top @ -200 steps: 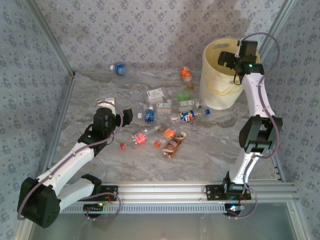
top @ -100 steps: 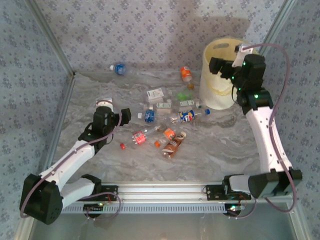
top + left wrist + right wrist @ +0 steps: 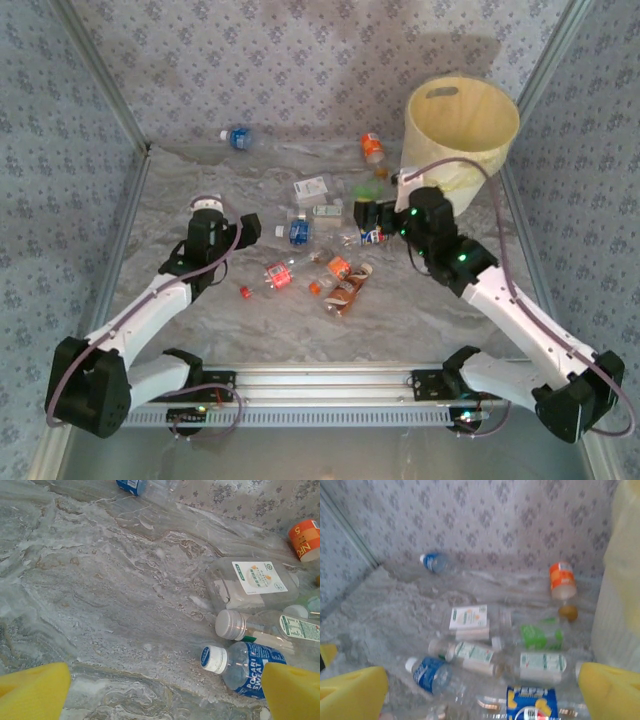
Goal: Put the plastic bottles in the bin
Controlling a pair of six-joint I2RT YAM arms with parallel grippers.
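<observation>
The right gripper [image 3: 363, 214] hangs with its yellow-padded jaws spread wide and nothing between them, high over the right side of the bottle heap. Its arm runs from the near-right base out to a low elbow at the right edge, and the forearm slants up and left toward the middle. The left gripper [image 3: 250, 229] is likewise wide open and empty, just left of the heap. Its arm folds at a low elbow by the near-left corner, and the forearm angles toward the centre.

The bin [image 3: 425, 150] stands upright in the far right corner of the marbled table [image 3: 190, 180], just behind the right gripper. The plastic bottles [image 3: 330, 210] lie mostly in a loose cluster mid-table, between the two grippers. A blue-labelled bottle [image 3: 245, 667] lies just ahead of the left fingers. An orange-labelled bottle [image 3: 372, 148] lies near the bin's left side. Another blue bottle [image 3: 237, 137] lies alone by the back wall. A small red piece [image 3: 245, 292] sits near the left forearm.
</observation>
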